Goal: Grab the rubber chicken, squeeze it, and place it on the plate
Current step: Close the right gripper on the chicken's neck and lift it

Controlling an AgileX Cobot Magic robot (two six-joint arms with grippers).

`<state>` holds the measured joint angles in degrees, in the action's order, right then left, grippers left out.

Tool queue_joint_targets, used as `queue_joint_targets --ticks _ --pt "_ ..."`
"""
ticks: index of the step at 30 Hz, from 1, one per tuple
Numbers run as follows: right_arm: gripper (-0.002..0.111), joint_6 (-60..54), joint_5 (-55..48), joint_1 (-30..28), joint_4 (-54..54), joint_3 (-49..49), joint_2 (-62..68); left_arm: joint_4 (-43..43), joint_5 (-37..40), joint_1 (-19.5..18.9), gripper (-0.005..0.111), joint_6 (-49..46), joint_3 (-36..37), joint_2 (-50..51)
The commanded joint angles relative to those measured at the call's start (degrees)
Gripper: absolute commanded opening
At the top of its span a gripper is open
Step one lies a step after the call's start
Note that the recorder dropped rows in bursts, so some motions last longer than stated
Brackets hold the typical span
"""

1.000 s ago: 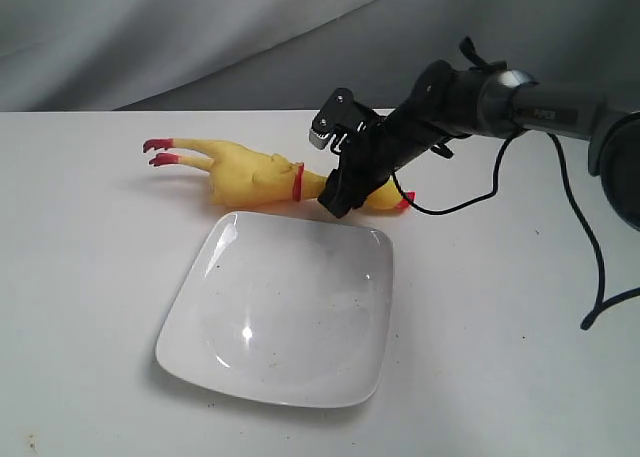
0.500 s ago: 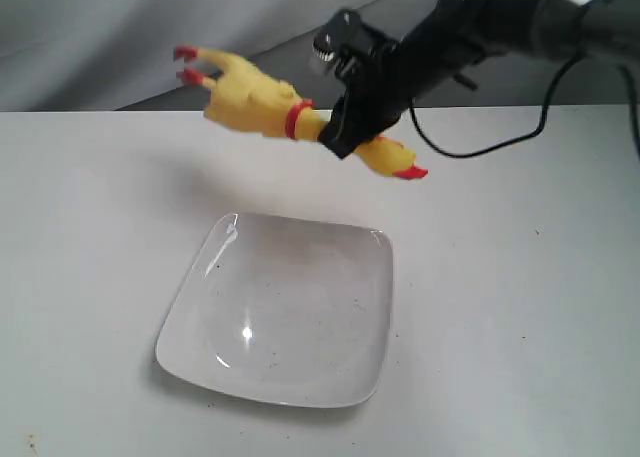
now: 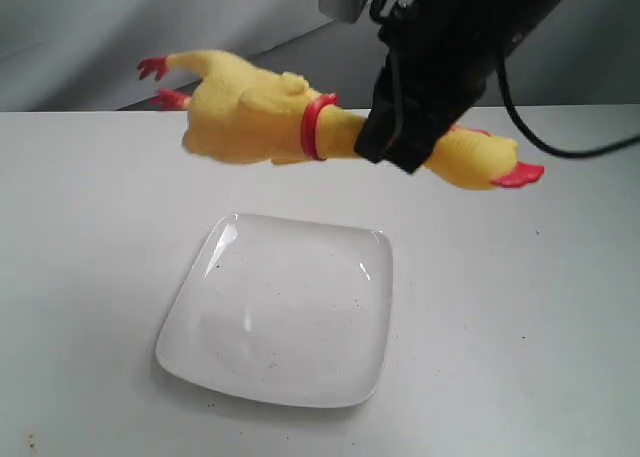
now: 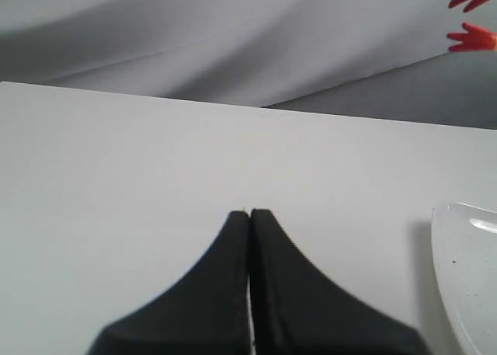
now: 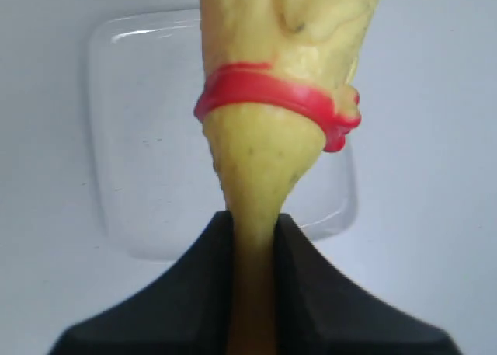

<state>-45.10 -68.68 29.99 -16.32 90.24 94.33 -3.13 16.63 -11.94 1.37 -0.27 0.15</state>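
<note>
- Pickup done: the right claw pinches the chicken by its neck, held aloft (left claw closed, empty).
- Remaining: squeezing it, then setting it on the plate beneath the claw.

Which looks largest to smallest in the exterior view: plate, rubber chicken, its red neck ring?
First, plate or rubber chicken, unsure: the chicken spans wider but is lifted, likely nearer the camera.
Last: red neck ring.

The right claw hides the neck of the rubber chicken.
</note>
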Motion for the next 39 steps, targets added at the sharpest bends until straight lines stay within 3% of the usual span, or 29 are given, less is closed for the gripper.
queue_joint_targets --ticks 1,10,19,26,28,30,32,36,39 --pt "0.0 -0.7 9.5 3.2 -2.3 -11.6 -8.9 -0.2 -0.3 -0.1 0.0 0.0 0.3 -0.2" --pt "0.0 -0.7 31.8 4.8 -5.1 -34.2 -22.5 -0.2 -0.3 -0.1 0.0 0.0 0.3 -0.2" --pt "0.0 -3.3 31.6 4.8 -9.9 -37.8 -24.7 3.7 -18.0 -0.1 0.0 -1.4 0.3 -0.2" --pt "0.0 -6.3 29.0 4.8 -15.5 -37.8 -24.7 3.1 -25.2 -0.1 0.0 -1.0 0.3 -0.2" --pt "0.0 -6.5 28.9 4.8 -15.6 -37.8 -24.7 1.9 -31.5 -0.1 0.0 5.6 0.3 -0.2" --pt "0.0 -6.5 28.9 4.8 -15.6 -37.8 -24.7 2.1 -38.3 -0.1 0.0 20.3 0.3 -0.2" --pt "0.0 -6.5 28.9 4.8 -15.9 -37.8 -24.7 8.9 -43.0 -0.1 0.0 34.3 0.3 -0.2" --pt "0.0 -6.5 28.7 4.8 -16.0 -37.8 -24.7 39.7 -59.0 -0.1 0.0 45.8 0.3 -0.2" --pt "0.0 -6.5 28.7 4.8 -15.8 -37.8 -24.7 63.6 -54.2 -0.1 0.0 61.3 -6.5 3.6"
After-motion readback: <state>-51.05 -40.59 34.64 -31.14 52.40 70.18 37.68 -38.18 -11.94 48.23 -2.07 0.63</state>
